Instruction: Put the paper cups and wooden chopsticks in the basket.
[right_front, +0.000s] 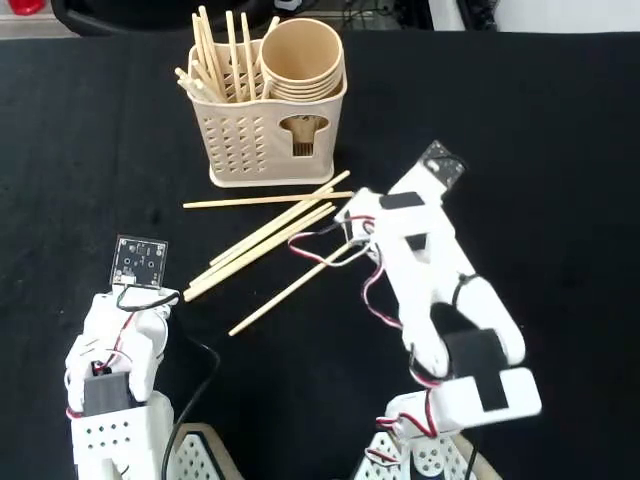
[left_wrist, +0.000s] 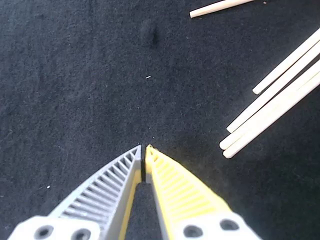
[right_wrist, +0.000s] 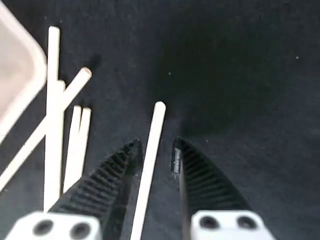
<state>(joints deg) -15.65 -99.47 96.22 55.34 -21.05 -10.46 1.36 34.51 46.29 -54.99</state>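
Table (right_front: 540, 120): covered in black cloth
Right arm (right_front: 440, 290): stretched toward the table's middle; right claw (right_wrist: 155, 145) apart, one finger on each side of a single chopstick (right_wrist: 150, 155) lying flat, not pinching it
Left arm (right_front: 115, 350): folded at the near edge; left claw (left_wrist: 145, 147) together, tips meeting on nothing, over bare cloth
Basket (right_front: 265, 140): upright at the far middle; two compartments
Paper cups (right_front: 302, 55): stacked in the basket's right compartment
Chopsticks: several (right_front: 215, 55) standing in the left compartment; others (right_front: 265, 235) loose on the cloth just before the basket
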